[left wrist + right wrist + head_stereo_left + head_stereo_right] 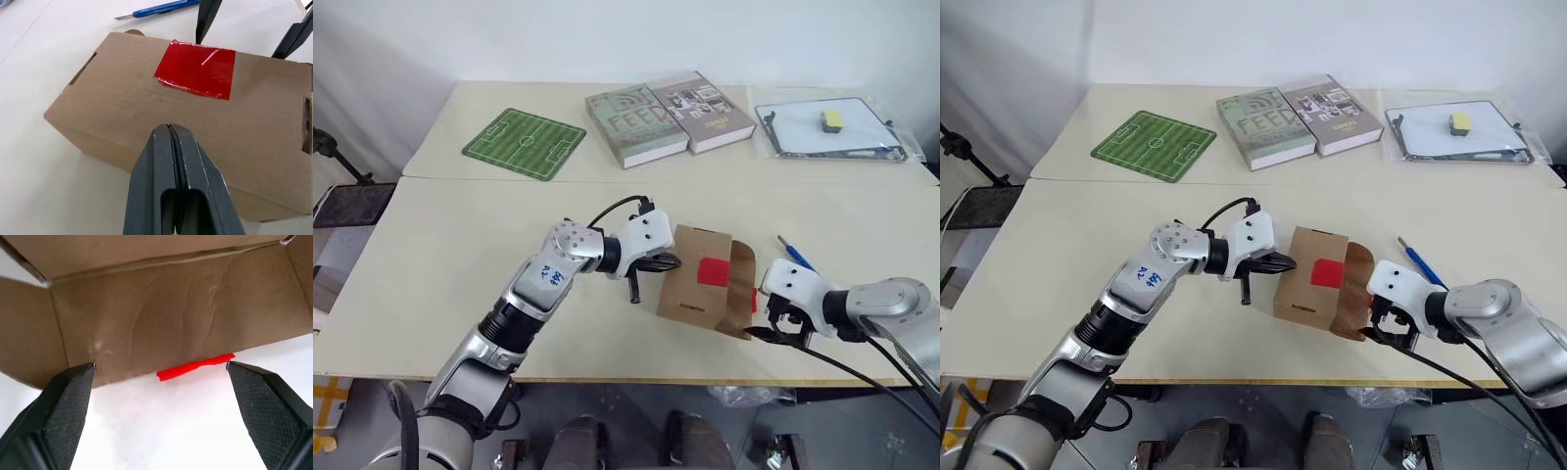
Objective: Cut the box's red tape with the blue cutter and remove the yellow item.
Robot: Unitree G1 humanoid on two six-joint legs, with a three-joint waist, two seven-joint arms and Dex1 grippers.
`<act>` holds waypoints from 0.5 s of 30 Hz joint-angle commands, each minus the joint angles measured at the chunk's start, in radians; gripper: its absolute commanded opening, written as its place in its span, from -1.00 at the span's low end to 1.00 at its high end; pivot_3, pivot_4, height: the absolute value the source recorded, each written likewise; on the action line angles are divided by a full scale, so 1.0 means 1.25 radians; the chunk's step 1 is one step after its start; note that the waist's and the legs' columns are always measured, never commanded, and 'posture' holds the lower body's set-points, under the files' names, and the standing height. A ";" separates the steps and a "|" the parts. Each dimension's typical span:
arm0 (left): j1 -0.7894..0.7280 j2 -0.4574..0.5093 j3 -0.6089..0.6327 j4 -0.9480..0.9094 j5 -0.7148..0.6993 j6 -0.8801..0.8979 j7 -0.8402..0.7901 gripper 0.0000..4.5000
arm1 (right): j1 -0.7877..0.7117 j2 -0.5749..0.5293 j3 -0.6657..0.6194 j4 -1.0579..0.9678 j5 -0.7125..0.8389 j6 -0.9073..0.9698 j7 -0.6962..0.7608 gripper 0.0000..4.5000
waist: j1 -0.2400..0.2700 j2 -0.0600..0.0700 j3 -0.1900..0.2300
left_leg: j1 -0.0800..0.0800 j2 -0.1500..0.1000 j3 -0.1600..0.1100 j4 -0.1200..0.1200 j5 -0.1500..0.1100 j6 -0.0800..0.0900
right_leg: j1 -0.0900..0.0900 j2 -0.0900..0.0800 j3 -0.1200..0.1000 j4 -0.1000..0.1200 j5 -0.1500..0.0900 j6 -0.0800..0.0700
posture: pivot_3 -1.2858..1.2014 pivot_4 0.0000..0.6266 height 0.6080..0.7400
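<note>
The blue cutter lies partly hidden behind the right end effector.

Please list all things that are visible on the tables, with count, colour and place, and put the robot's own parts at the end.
box: 1, brown, near table, between the grippers, flap open at its right end
red tape: 2, red, on the box's top and at its open flap
blue cutter: 1, blue, near table, behind the right gripper
books: 2, grey-green and grey, far table, side by side
football-pitch mat: 1, green, far table, left
whiteboard: 1, white, far table, right, in clear wrap
eraser: 1, yellow and grey, on the whiteboard
left gripper: 1, black, jaws shut, at the box's left side
right gripper: 1, black, jaws open, at the open flap
</note>
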 commanded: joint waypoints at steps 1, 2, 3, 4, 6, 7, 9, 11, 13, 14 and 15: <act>0.029 0.009 -0.017 0.004 0.019 0.035 0.004 -1.00 | 0.032 -0.026 -0.003 0.008 -0.031 -0.008 0.010 0.99 | 0.000 -0.001 0.000 | 0.000 0.000 0.000 0.000 0.000 0.000 | 0.000 0.000 0.000 0.000 0.000 0.000 | 0.03 -0.52 1.00; 0.030 0.009 -0.016 0.003 0.018 0.037 0.006 -1.00 | 0.036 -0.026 -0.006 0.008 -0.033 -0.010 0.010 0.99 | 0.000 -0.001 0.000 | 0.000 0.000 0.000 0.000 0.000 0.000 | 0.000 0.000 0.000 0.000 0.000 0.000 | 0.03 -0.52 1.00; 0.031 0.008 -0.013 0.000 0.016 0.040 0.008 -1.00 | 0.042 -0.027 -0.007 0.006 -0.034 -0.011 0.010 0.99 | -0.001 -0.001 0.000 | 0.000 0.000 0.000 0.000 0.000 0.000 | 0.000 0.000 0.000 0.000 0.000 0.000 | 0.03 -0.52 1.00; 0.033 0.006 -0.011 -0.001 0.015 0.042 0.010 -1.00 | 0.047 -0.027 -0.008 0.005 -0.036 -0.013 0.010 0.99 | -0.001 -0.001 -0.001 | 0.000 0.000 0.000 0.000 0.000 0.000 | 0.000 0.000 0.000 0.000 0.000 0.000 | 0.03 -0.52 1.00; 0.036 0.006 -0.005 -0.007 0.012 0.048 0.014 -1.00 | 0.068 -0.034 -0.008 -0.001 -0.045 -0.019 0.013 0.99 | -0.001 -0.001 -0.001 | 0.001 0.000 0.000 0.000 0.000 0.000 | 0.001 0.000 0.000 0.000 0.000 0.000 | 0.03 -0.52 1.00; 0.039 0.007 -0.001 -0.013 0.010 0.053 0.017 -1.00 | 0.081 -0.036 -0.012 -0.004 -0.048 -0.022 0.013 0.99 | 0.000 -0.001 -0.001 | 0.001 0.000 0.000 0.000 0.000 0.000 | 0.001 0.000 0.000 0.000 0.000 0.000 | 0.03 -0.52 1.00; 0.043 0.008 0.007 -0.020 0.007 0.060 0.022 -1.00 | 0.101 -0.038 -0.023 -0.005 -0.052 -0.028 0.014 0.99 | 0.001 -0.001 -0.001 | 0.001 0.000 0.000 0.000 0.000 0.000 | 0.001 0.000 0.000 0.000 0.000 0.000 | 0.03 -0.52 1.00; 0.046 0.008 0.010 -0.023 0.006 0.061 0.023 -1.00 | 0.109 -0.033 -0.037 -0.005 -0.047 -0.029 0.017 0.99 | 0.002 -0.002 -0.001 | 0.001 0.000 0.000 0.000 0.000 0.000 | 0.001 0.000 0.000 0.000 0.000 0.000 | 0.03 -0.52 1.00; 0.051 0.009 0.011 -0.028 0.006 0.063 0.023 -1.00 | 0.109 -0.025 -0.054 -0.006 -0.035 -0.021 0.019 0.99 | 0.003 -0.003 -0.002 | 0.002 0.000 0.000 0.000 0.000 0.000 | 0.002 0.000 0.000 0.000 0.000 0.000 | 0.03 -0.52 1.00; 0.053 0.008 0.011 -0.029 0.006 0.064 0.024 -1.00 | 0.107 -0.023 -0.060 -0.004 -0.032 -0.019 0.021 0.99 | 0.004 -0.003 -0.002 | 0.002 0.000 0.000 0.000 0.000 0.000 | 0.002 0.000 0.000 0.000 0.000 0.000 | 0.03 -0.52 1.00; 0.053 0.006 0.011 -0.029 0.006 0.066 0.025 -1.00 | 0.106 -0.023 -0.064 0.000 -0.031 -0.019 0.024 0.99 | 0.004 -0.003 -0.002 | 0.002 0.000 -0.001 0.000 0.000 0.000 | 0.002 0.000 0.000 0.000 0.000 0.000 | 0.03 -0.52 1.00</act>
